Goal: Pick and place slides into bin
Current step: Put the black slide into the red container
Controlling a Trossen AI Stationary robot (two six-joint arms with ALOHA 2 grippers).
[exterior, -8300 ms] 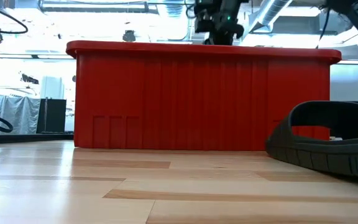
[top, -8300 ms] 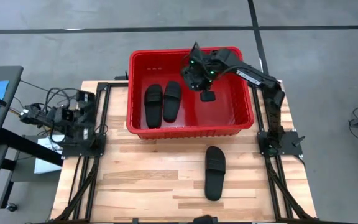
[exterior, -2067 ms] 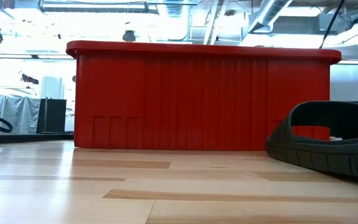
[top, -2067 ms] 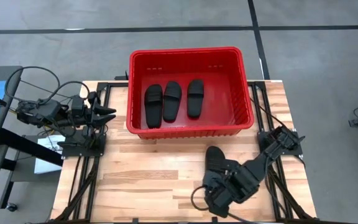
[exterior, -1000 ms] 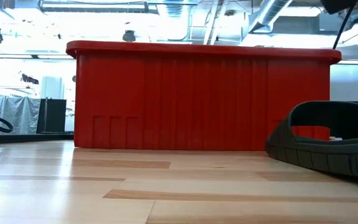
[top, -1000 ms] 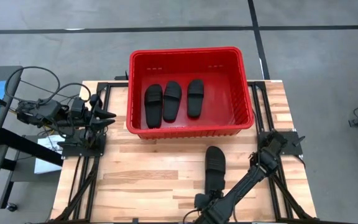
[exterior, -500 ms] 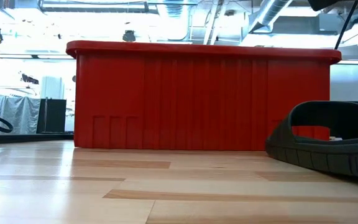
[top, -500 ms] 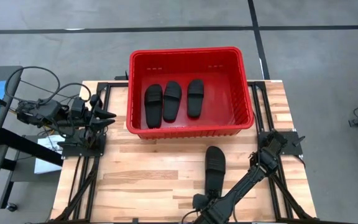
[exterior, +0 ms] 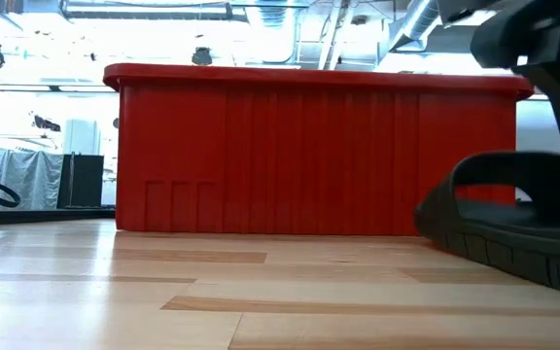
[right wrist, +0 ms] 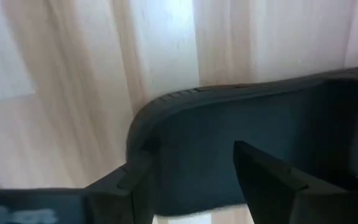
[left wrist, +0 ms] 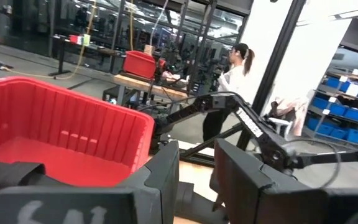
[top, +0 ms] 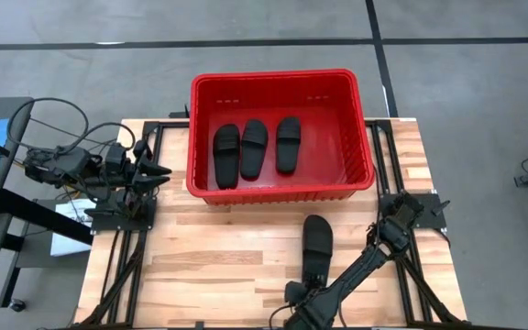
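One black slide (top: 317, 247) lies sole-down on the wooden table in front of the red bin (top: 280, 81). Three more slides (top: 255, 148) lie side by side on the bin's floor. My right gripper (top: 302, 293) is low at the table's near edge, at this slide's near end. In the right wrist view it (right wrist: 197, 180) is open, one finger over the slide's rim and one over its footbed (right wrist: 229, 137). My left gripper (top: 159, 171) waits left of the bin, its fingers a little apart (left wrist: 197, 180) with nothing between them.
The bin stands at the table's far middle, its near wall (exterior: 309, 156) a short way behind the loose slide (exterior: 494, 233). Black arm frames (top: 140, 238) run along both sides of the table. Bare wood lies left of the slide. A person (left wrist: 232, 74) stands in the room beyond.
My right gripper has swung from over the red bin to the loose slide's near end and come lower. In the low view its arm now stands in front of the slide at the right. The slide has stayed where it was.
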